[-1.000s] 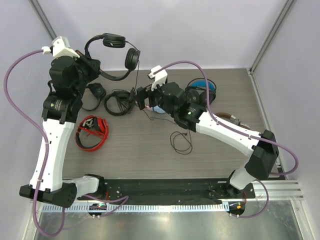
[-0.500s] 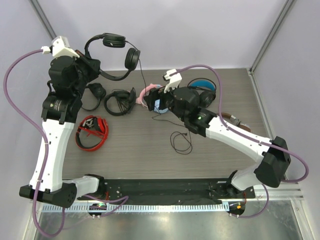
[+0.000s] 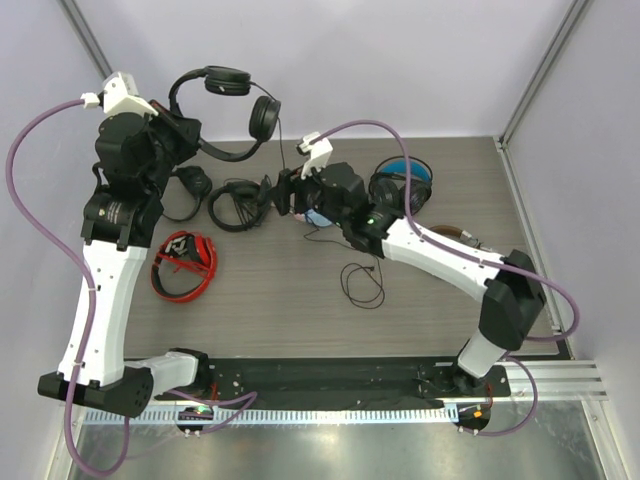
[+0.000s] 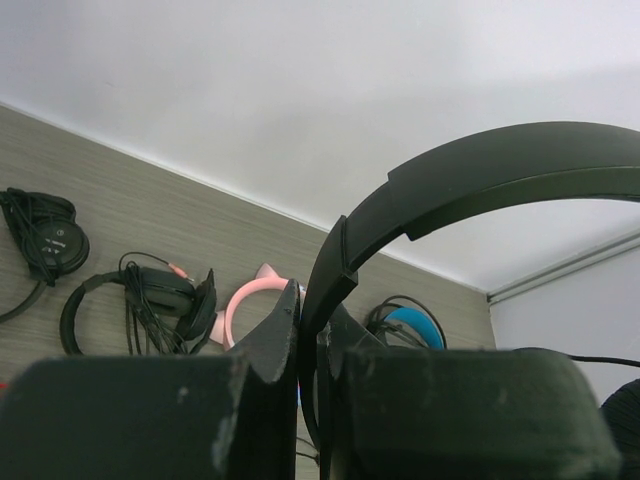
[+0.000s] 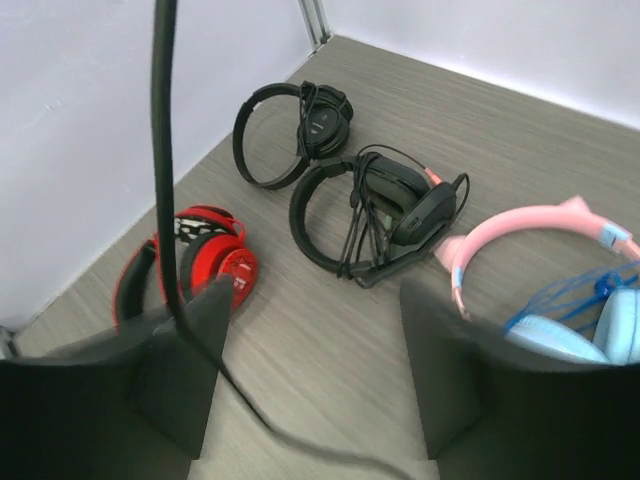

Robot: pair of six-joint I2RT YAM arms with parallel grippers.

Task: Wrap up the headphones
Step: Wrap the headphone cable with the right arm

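Left pincer (image 3: 190, 132) clenched on the headphones (image 3: 264, 118) aloft, earcups pointing far-right; cable (image 5: 163, 150) drops, seemingly between the released right pincer (image 5: 310, 300), onto the desk (image 3: 280, 300).

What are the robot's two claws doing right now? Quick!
Left gripper: closed, gripping the black headphones.
Right gripper: open, holding nothing; the thin black cable hangs beside one finger.

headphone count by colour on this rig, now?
Black: 3 (the headphones, wrapped pair, mic headset)
Black-and-blue pair: 1
Red pair: 1
Pink-and-blue pair: 1
Total: 6
Small brownish item: unclear, not counted.
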